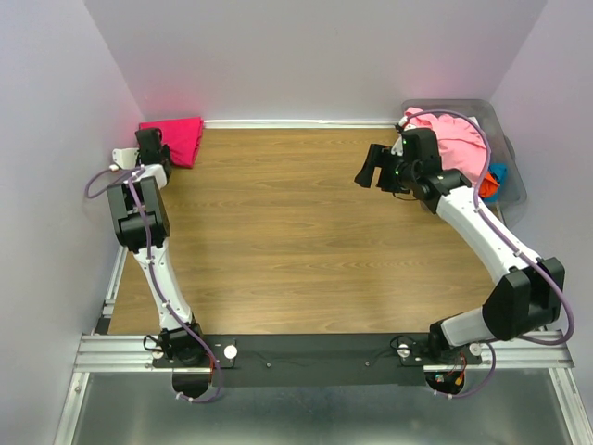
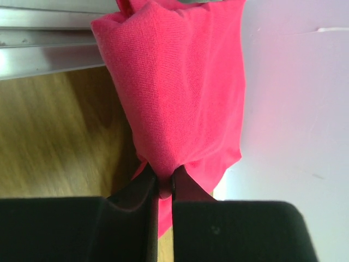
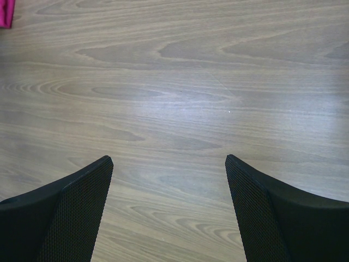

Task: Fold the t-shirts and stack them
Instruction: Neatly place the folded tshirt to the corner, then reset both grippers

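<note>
Wooden table stretches out from the arms. Midway, the right gripper hangs spread (nothing between its fingers). At the far-left corner, the left gripper pinches the crimson t-shirt. Best to settle it flat before letting go, so the fold likely holds.

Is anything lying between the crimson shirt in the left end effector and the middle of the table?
Nothing visible does. The left end effector grips the crimson t-shirt at the far-left corner; bare wood table runs to the middle. The open right end effector hovers right of centre.
</note>
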